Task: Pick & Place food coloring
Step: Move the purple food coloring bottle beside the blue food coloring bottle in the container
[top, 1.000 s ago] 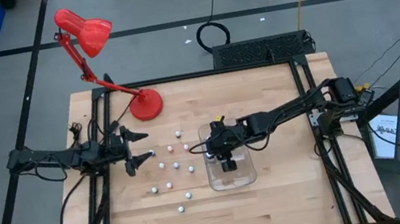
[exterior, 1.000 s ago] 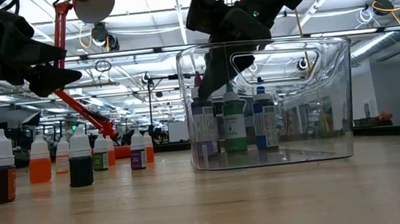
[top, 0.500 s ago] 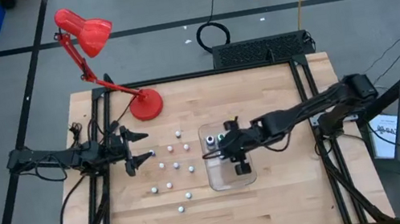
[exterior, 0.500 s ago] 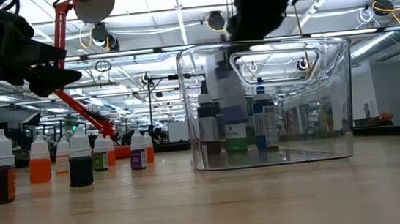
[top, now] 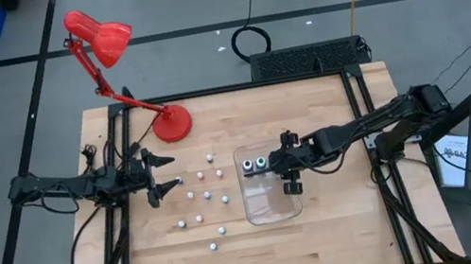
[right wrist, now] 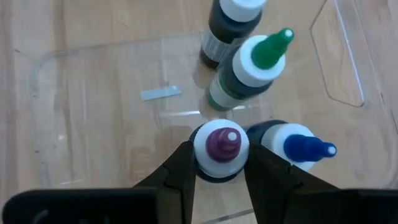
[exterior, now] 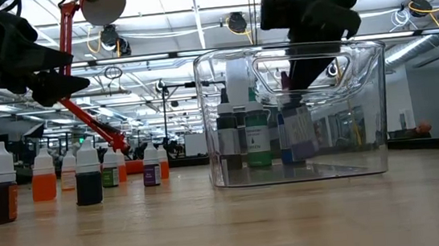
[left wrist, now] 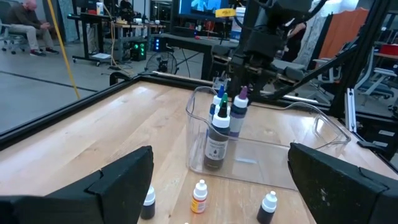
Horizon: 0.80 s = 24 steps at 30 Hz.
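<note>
Risk: purple-top bottle (right wrist: pixel 218 147) crowding others in tray (top: pixel 285 208)
My right pincer (right wrist: pixel 219 163) gripped it inside the tray, mid-tabletop, touching the blue-top (right wrist: pixel 303 147); could've toppled neighbours on release. Left pincer (top: pixel 158 173) wide, parked nr left edge.

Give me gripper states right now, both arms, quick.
Left gripper: open, empty, hovering over the table's left side.
Right gripper: closed on the purple-tipped, white-capped food coloring bottle, inside the clear rectangular plastic tray.

Bright, even overhead ceiling light; soft shadows; nearest bottles slightly blurred.
</note>
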Tool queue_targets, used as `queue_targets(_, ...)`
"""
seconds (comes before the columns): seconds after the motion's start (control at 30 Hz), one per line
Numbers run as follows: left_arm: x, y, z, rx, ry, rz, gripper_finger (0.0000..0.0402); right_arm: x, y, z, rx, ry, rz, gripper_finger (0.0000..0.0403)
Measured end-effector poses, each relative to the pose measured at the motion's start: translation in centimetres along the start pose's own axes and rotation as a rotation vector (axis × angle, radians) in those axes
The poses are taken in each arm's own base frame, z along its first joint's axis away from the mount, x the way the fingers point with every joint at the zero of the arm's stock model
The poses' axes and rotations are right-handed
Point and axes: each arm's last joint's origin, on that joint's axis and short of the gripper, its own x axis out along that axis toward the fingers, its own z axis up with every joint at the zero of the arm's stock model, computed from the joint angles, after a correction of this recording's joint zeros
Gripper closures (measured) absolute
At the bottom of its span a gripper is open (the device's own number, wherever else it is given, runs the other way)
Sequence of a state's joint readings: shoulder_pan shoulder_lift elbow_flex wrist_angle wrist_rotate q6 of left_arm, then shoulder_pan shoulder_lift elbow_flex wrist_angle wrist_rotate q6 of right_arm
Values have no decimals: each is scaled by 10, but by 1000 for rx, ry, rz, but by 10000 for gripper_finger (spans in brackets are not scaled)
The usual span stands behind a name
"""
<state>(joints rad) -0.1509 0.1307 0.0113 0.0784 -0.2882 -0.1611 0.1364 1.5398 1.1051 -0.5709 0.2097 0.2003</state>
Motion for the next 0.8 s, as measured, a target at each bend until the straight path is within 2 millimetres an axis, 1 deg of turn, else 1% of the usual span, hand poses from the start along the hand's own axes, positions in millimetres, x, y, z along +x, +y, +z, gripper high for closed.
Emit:
queue_targets(0.13, 0, 0, 0, 0, 0, 0, 36, 1, 0, -2, 3, 9, -3, 305)
queue_targets(0.57, 0, 0, 0, 0, 0, 0, 36, 1, 1, 0, 34, -13, 5, 305)
queue_targets(0.8, 0, 0, 0, 0, 0, 0, 36, 9, 1, -10, 58, -4, 29, 305)
